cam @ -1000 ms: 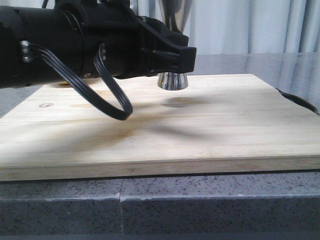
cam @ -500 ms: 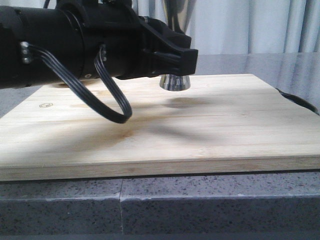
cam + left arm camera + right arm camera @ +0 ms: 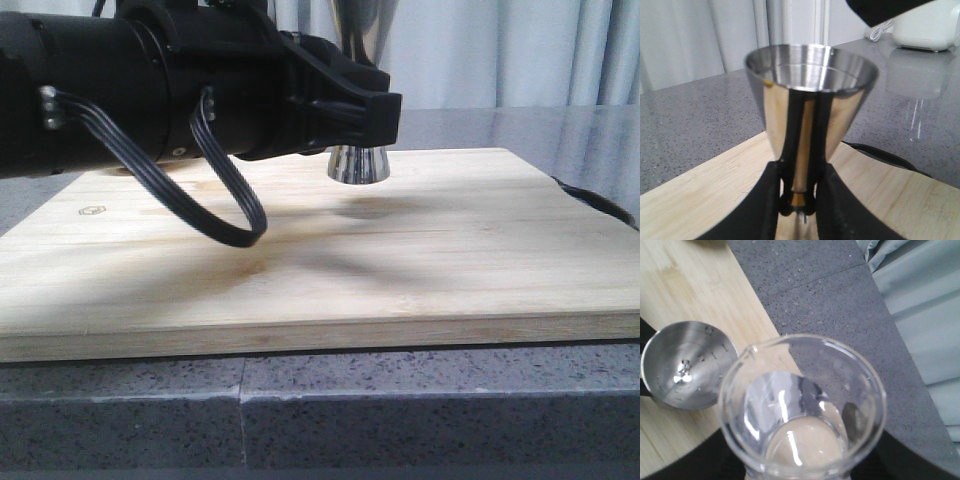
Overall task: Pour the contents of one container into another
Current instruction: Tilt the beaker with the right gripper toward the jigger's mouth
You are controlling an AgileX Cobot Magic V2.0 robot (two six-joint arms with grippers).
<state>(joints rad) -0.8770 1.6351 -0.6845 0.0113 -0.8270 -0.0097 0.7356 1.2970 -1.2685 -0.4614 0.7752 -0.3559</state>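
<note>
**Beaker held beside the jigger's mouth, pour not yet begun**

Our left gripper [image 3: 797, 200] is clenched on the jigger [image 3: 810, 100] at its narrow waist, the black fingers [image 3: 765, 200] pressing either side of the gold band. In the front view the jigger's lower cone [image 3: 358, 165] hangs clear of the wooden board [image 3: 400, 250], with its shadow lying apart beneath it, so we carry it lifted and upright, long axis vertical and the wide upper cup facing up.

Our right gripper holds the beaker [image 3: 802, 407]. Its fingers are almost wholly hidden below the glass in the right wrist view, so we judge the grasp mainly from the beaker sitting fixed and close under that camera; we cannot see the pads themselves. The beaker already leans toward the jigger, and its bottom looks pale, possibly with a little liquid, though the blur makes that uncertain.

The relation that matters: from the right gripper, the open mouth of the jigger [image 3: 687, 365] lies just beside the beaker, on the side of the beaker's pouring lip [image 3: 751, 351], and it looks lower than the beaker's rim. The two rims appear near but not touching. A few droplets cling inside the steel cup.

We judge the coming move to be a further tilt of the beaker about its lip toward the jigger; the mouth is small, so the lip needs to sit over it first.
</note>
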